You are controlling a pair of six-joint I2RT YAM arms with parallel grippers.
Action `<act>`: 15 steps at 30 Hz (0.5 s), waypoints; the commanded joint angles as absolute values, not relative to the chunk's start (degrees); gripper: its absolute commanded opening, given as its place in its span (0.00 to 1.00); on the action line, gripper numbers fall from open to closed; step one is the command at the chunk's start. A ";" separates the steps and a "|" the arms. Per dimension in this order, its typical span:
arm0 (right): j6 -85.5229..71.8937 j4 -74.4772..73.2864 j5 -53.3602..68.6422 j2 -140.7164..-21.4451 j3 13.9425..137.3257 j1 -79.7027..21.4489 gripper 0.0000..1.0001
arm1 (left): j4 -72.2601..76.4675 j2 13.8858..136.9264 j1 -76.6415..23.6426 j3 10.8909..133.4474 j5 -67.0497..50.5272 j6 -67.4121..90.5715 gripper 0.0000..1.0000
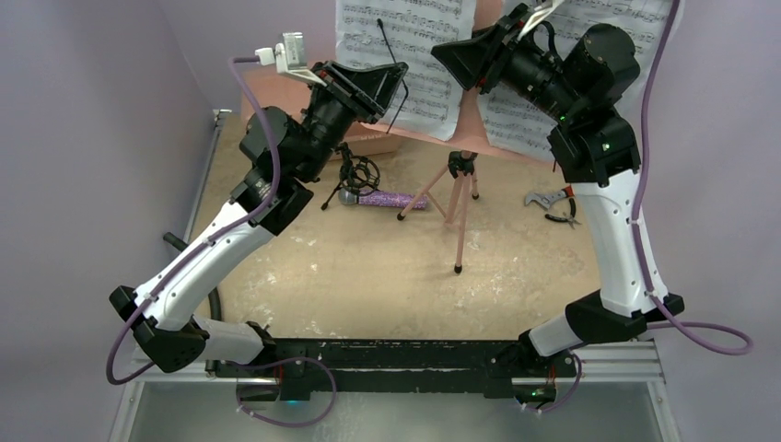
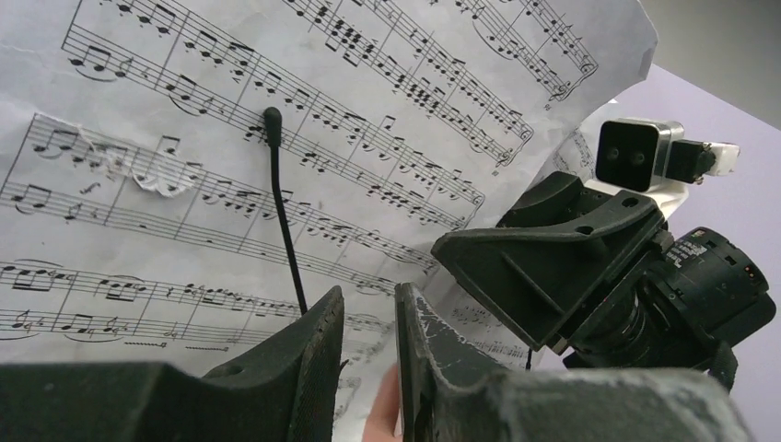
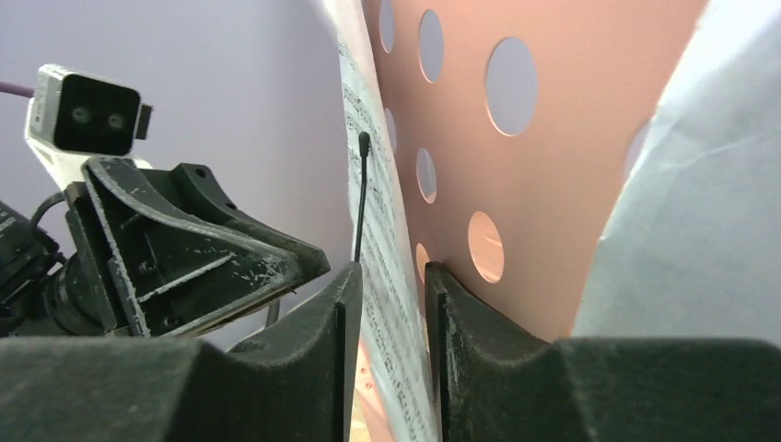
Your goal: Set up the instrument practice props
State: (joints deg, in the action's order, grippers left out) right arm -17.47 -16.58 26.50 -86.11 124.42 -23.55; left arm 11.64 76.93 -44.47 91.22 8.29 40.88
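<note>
- Music stand (image 1: 458, 214) stands mid-table on three splayed pink legs. Its perforated desk (image 3: 571, 138) is up at the far side, facing the arms.
- Two sheet-music pages (image 1: 405, 37) rest on the desk, side by side. A thin black wire arm (image 2: 284, 212) lies across the left page.
- Left gripper (image 2: 368, 299) is at the lower edge of the left page, just right of the wire arm. Fingers parted a little, released. Nothing is pinched; printed staves show through the gap.
- Right gripper (image 3: 391, 272) is at a page's side edge. The sheet lies beyond, seen edge-on through the slot between its fingers (image 3: 460, 313), with the desk just beside. The slot is empty: slack, not clenched.
- The two grippers are near each other, tips facing across the middle of the desk.
- Purple mic (image 1: 391, 199) lies flat on the table left of the stand's legs, its head by the black mic stand (image 1: 355, 175).
- Red-handled tool (image 1: 557, 207) lies right of the stand, near the right arm.
</note>
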 commanded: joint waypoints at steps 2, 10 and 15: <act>-16.12 -17.41 20.65 -83.07 126.27 -23.69 0.36 | 14.03 74.84 -44.43 90.67 8.47 40.20 0.28; -16.45 -15.21 19.30 -81.45 125.27 -23.64 0.31 | 13.52 73.64 -44.41 89.55 8.96 40.34 0.33; -17.49 -13.71 21.34 -82.12 126.10 -23.65 0.33 | 13.40 72.72 -44.39 88.83 9.31 40.53 0.36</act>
State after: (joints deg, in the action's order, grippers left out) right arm -16.93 -16.73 20.49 -82.02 124.42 -23.68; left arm 11.57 74.91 -44.47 89.41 8.78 40.88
